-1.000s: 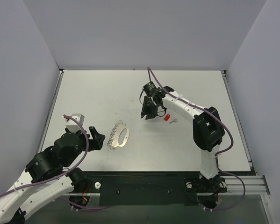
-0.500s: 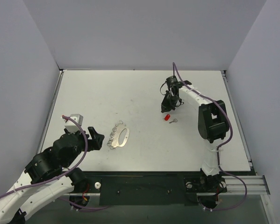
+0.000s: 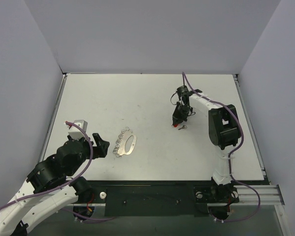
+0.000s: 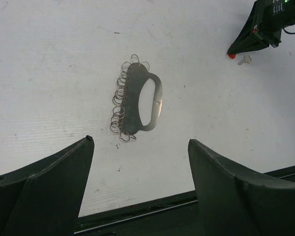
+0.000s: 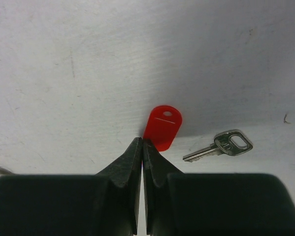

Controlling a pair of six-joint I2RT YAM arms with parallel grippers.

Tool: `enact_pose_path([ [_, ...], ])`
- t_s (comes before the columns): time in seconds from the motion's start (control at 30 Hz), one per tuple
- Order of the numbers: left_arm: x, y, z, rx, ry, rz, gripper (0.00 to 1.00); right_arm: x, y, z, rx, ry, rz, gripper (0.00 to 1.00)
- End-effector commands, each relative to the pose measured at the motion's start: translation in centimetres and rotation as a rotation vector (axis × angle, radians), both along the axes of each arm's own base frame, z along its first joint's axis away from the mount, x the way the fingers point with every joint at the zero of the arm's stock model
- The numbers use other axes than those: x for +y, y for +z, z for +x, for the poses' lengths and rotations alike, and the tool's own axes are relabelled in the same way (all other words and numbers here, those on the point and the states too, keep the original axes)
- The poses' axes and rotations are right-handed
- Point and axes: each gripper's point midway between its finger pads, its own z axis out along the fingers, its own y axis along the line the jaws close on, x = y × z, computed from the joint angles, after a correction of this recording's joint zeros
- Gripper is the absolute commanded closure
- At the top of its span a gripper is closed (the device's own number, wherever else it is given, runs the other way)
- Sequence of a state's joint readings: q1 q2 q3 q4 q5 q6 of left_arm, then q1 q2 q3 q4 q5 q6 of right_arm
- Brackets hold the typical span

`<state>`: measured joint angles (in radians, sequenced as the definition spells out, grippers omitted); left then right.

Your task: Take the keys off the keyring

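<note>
The right fingers (image 5: 130,164) press together at the small red-plastic-headed key (image 5: 163,125), hiding its lower end; the left fingers (image 4: 53,182) spread wide.

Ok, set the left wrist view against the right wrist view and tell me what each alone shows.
Left wrist only: the whole ring-lined metal holder and the open left tool. Right wrist only: close detail, the hole in the red piece and the right tool shut at its edge. Both: red piece, silver key, right tool, white table.

keyring (image 3: 126,143) left, key (image 3: 175,125) right — well apart
</note>
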<state>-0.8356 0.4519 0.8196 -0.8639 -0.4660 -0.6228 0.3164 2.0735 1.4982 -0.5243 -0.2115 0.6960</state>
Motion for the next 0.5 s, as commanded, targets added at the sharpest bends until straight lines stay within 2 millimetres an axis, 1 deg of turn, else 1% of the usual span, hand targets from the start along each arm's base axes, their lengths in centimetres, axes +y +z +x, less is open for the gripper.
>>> enact_pose_path([
  [0.0,-0.3,0.8,0.3,-0.026,-0.004,-0.019,0.13,-2.4,-1.8,-2.0,0.083,-0.019,-0.041,1.00],
  [0.1,-0.2,0.9,0.3,-0.030,0.000,-0.021,0.13,-4.0,-1.8,-2.4,0.084,-0.042,-0.066,1.00],
  [0.13,-0.2,0.8,0.3,-0.029,0.000,-0.024,0.13,-4.4,-1.8,-2.9,0.090,-0.039,-0.069,1.00],
  [0.17,-0.1,0.9,0.3,-0.033,0.001,-0.025,0.13,-5.1,-1.8,-2.9,0.090,-0.049,-0.077,1.00],
  [0.23,-0.2,0.9,0.3,-0.033,-0.001,-0.026,0.13,-6.4,-1.8,-3.8,0.101,-0.069,-0.092,1.00],
  [0.3,-0.2,1.0,0.3,-0.034,-0.001,-0.027,0.13,-7.7,-1.9,-5.1,0.115,-0.090,-0.112,1.00],
  [0.33,-0.1,1.0,0.3,-0.035,0.002,-0.025,0.13,-8.3,-1.9,-6.2,0.129,-0.097,-0.124,1.00],
  [0.37,-0.1,1.0,0.3,-0.034,0.003,-0.027,0.13,-9.0,-2.0,-6.7,0.133,-0.104,-0.142,1.00],
  [0.4,-0.1,1.1,0.2,-0.036,0.001,-0.030,0.13,-9.5,-2.0,-7.8,0.145,-0.110,-0.150,1.00],
  [0.43,-0.1,1.0,0.2,-0.037,0.003,-0.031,0.13,-10.0,-1.9,-8.3,0.148,-0.120,-0.160,1.00],
  [0.47,0.0,1.1,0.2,-0.039,0.003,-0.033,0.13,-10.4,-1.8,-9.4,0.157,-0.125,-0.166,1.00],
])
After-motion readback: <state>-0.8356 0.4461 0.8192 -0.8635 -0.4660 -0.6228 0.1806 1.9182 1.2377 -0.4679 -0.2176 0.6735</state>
